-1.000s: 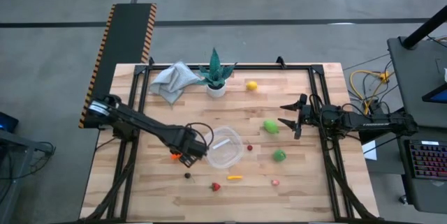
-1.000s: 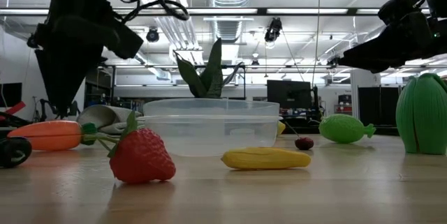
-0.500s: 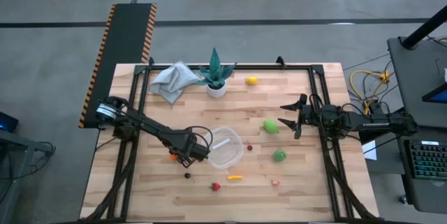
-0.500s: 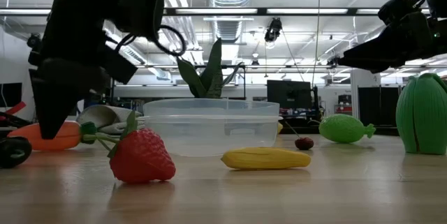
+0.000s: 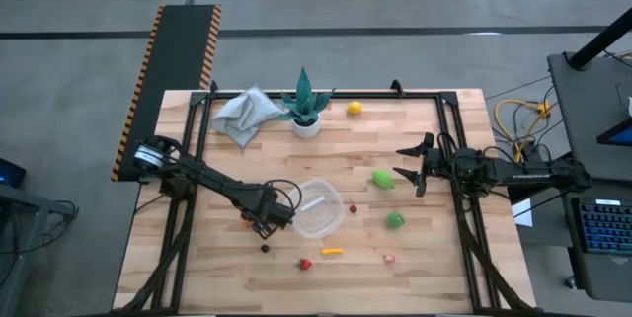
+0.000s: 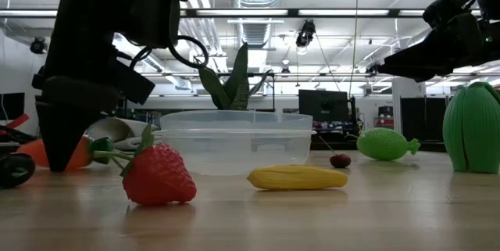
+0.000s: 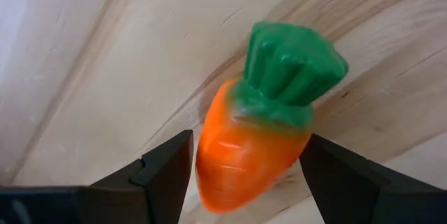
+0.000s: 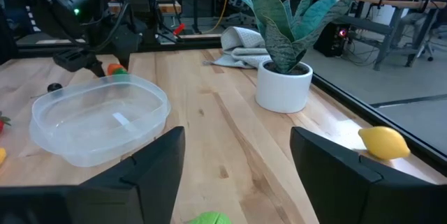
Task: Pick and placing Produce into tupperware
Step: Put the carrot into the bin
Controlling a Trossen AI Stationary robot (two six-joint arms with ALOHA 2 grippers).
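Observation:
The orange carrot (image 7: 251,147) with a green top lies on the wood, left of the tupperware (image 5: 318,208). My left gripper (image 5: 259,222) is low over it, open, one finger on each side of the orange body (image 6: 78,151). The tupperware is a round clear container (image 6: 234,140) standing on its base mid-table. My right gripper (image 5: 410,164) hovers open over the table's right part, near a green piece (image 5: 382,179). A strawberry (image 6: 158,174) and a yellow corn piece (image 6: 297,177) lie near the front edge. My left gripper comes at the carrot from above, its fingers (image 7: 167,172) lying across the orange body near the thick end. The carrot rests on the table. Whether the fingers touch it I cannot tell.
A second green piece (image 5: 395,220), a small red bit (image 5: 353,208), a dark bit (image 5: 265,248) and a pink bit (image 5: 389,257) are scattered around the tupperware. The lemon (image 5: 355,111), teal plant in a white pot (image 5: 305,110) and grey cloth (image 5: 244,113) sit along the far edge.
My left gripper has come down from above the carrot to table height, shifting slightly toward the table's left, so its fingers now stand around the carrot. The carrot has stayed where it was.

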